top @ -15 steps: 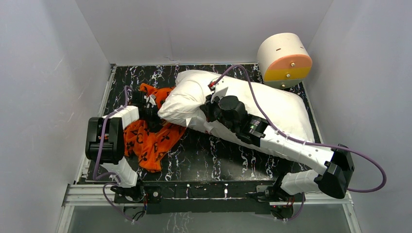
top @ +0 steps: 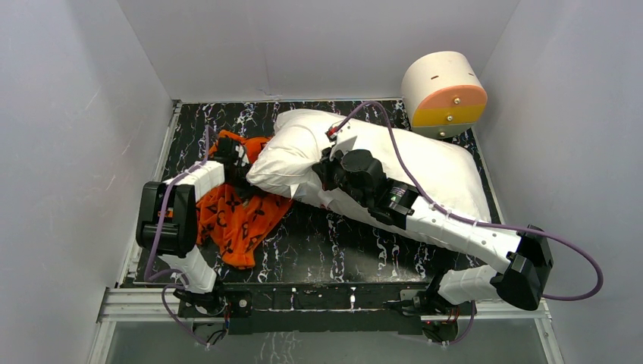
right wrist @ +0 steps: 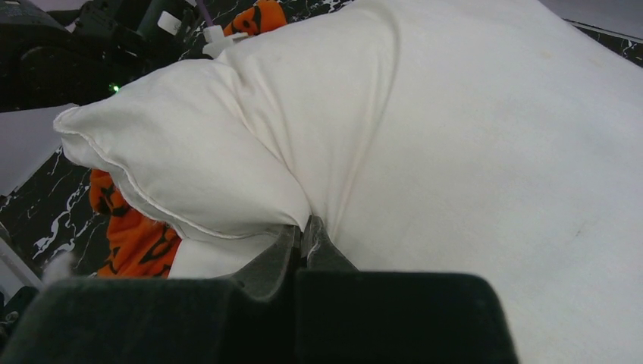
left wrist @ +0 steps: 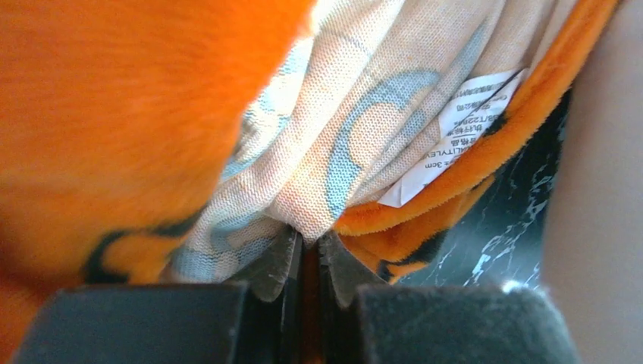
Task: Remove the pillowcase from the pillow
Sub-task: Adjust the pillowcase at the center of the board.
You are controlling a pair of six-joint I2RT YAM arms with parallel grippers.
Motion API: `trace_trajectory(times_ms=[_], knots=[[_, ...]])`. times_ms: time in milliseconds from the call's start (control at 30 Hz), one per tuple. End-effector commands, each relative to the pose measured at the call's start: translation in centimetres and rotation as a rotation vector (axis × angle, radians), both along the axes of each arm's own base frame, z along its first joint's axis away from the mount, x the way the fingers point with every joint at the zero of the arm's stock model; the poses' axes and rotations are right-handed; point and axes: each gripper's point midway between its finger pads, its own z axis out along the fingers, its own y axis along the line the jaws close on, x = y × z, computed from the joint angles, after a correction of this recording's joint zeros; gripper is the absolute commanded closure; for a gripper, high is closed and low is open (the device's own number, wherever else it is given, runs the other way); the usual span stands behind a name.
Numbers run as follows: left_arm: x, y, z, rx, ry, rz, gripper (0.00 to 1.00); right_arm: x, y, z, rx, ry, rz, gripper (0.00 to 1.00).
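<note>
The orange pillowcase [top: 236, 218] lies crumpled on the table left of the white pillow [top: 447, 171], partly under the pillow's left corner. My left gripper [top: 236, 168] is shut on a fold of the pillowcase. In the left wrist view that gripper [left wrist: 309, 241] pinches the pale inner lining [left wrist: 341, 152], with orange plush [left wrist: 114, 114] around it. My right gripper [top: 327, 170] rests on the pillow's left part. In the right wrist view it [right wrist: 307, 229] is shut on a pinch of the pillow [right wrist: 470, 152], whose bare stitched corner [right wrist: 98, 136] points left.
A round cream drawer box [top: 443, 92] with orange and yellow fronts stands at the back right, close to the pillow. The black marbled table top [top: 334, 243] is walled in by white panels left, right and behind. A white care label [left wrist: 462, 125] hangs inside the pillowcase.
My left gripper has shut on the pillowcase fold. The right arm and pillow have not moved.
</note>
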Motion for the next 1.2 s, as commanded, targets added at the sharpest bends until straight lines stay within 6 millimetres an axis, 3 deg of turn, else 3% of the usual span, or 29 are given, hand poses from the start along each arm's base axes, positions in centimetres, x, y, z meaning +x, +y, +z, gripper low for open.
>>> trace_trajectory(times_ms=[0,33,100,167,267,300,433,600,733,800,833,867,933,1000,1033,1133,1167], knots=[[3.9,4.7,7.6,0.116,-0.191,0.132,1.00,0.9,-1.5,7.4,0.218,-0.122,-0.095,1.00],[4.6,6.2,9.4,0.127,-0.226,0.176,1.00,0.9,-1.7,7.6,0.226,-0.127,-0.096,1.00],[5.3,11.3,13.5,0.168,-0.300,0.341,1.00,0.9,-1.8,7.9,0.233,-0.134,-0.098,1.00],[4.4,18.1,16.3,0.177,-0.335,0.557,1.00,0.8,-1.7,7.9,0.230,-0.138,-0.091,1.00],[2.2,24.5,18.6,0.190,-0.377,0.764,1.00,0.8,-1.4,7.2,0.212,-0.129,-0.078,1.00],[1.8,25.1,18.9,0.209,-0.377,0.780,1.00,0.8,-1.2,6.9,0.204,-0.125,-0.070,1.00],[1.4,23.5,17.5,0.136,-0.369,0.744,1.00,0.3,0.9,5.2,0.164,-0.093,0.020,1.00],[1.1,20.3,15.4,0.020,-0.347,0.599,0.96,-1.0,4.5,1.0,0.068,0.010,0.194,1.00],[0.5,18.2,13.8,-0.068,-0.304,0.505,0.78,-2.4,7.4,-2.3,0.011,0.082,0.357,1.00],[0.0,18.3,13.5,-0.046,-0.297,0.501,0.52,-3.3,8.7,-3.2,-0.011,0.115,0.434,1.00],[-0.2,18.5,13.7,-0.029,-0.296,0.505,0.46,-3.6,9.3,-3.2,-0.020,0.122,0.467,0.97],[-0.3,18.5,14.2,-0.018,-0.309,0.500,0.41,-3.8,9.7,-3.6,-0.040,0.133,0.491,0.92],[-0.3,18.7,15.8,0.009,-0.344,0.498,0.32,-3.2,9.6,-4.3,-0.110,0.157,0.468,0.68],[-0.1,18.9,17.7,0.035,-0.393,0.492,0.15,-1.5,8.8,-3.5,-0.172,0.160,0.369,0.51],[0.1,18.7,18.6,0.033,-0.415,0.484,0.10,-0.6,8.1,-2.4,-0.197,0.146,0.314,0.47],[1.2,17.1,21.2,-0.011,-0.469,0.430,0.04,0.4,5.3,1.0,-0.241,0.093,0.201,0.42],[1.7,15.8,21.9,-0.014,-0.485,0.398,0.03,0.5,4.1,2.1,-0.234,0.065,0.162,0.36]])
